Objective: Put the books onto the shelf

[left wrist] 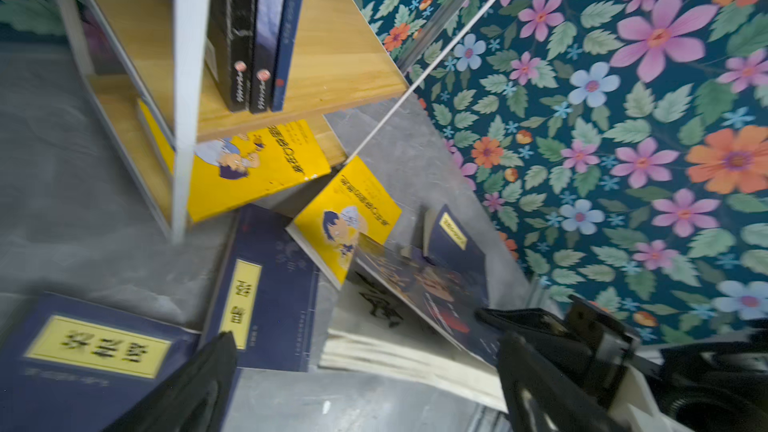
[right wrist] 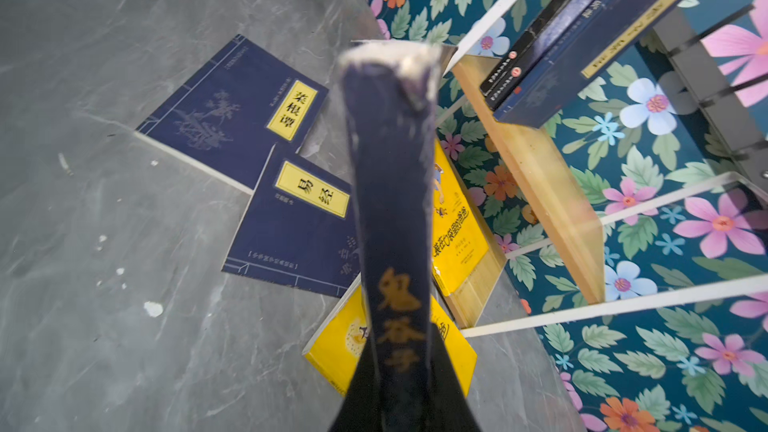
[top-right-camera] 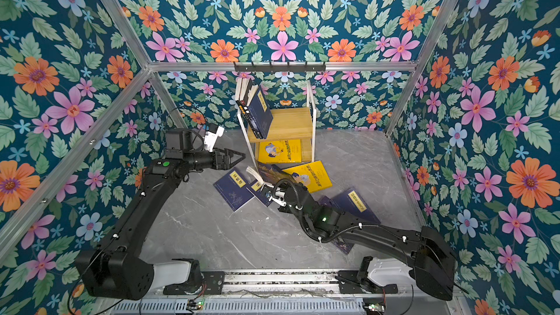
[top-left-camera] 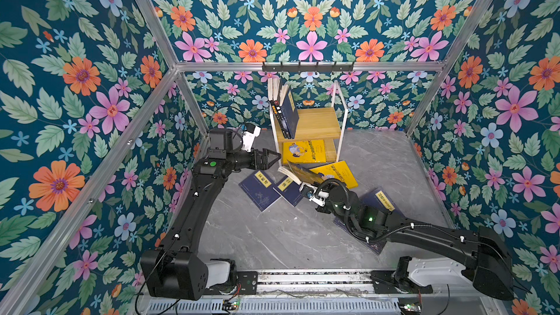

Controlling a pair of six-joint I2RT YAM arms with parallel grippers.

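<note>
Rt fingers (right wrist: 455, 405) grip dark book (right wrist: 390, 184) nr shelf (top-left-camera: 318, 121).

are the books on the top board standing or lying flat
Standing, slightly tilted: the books rest on end on the shelf's top board.

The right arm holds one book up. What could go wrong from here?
1. The right gripper holds the dark book only at one end of its spine, and the pages fan open; it may sag or slip.
2. The three books on the upper board of the shelf lean; pushing another in might topple them.
3. The open left gripper sits close to the shelf and could knock it.
</note>
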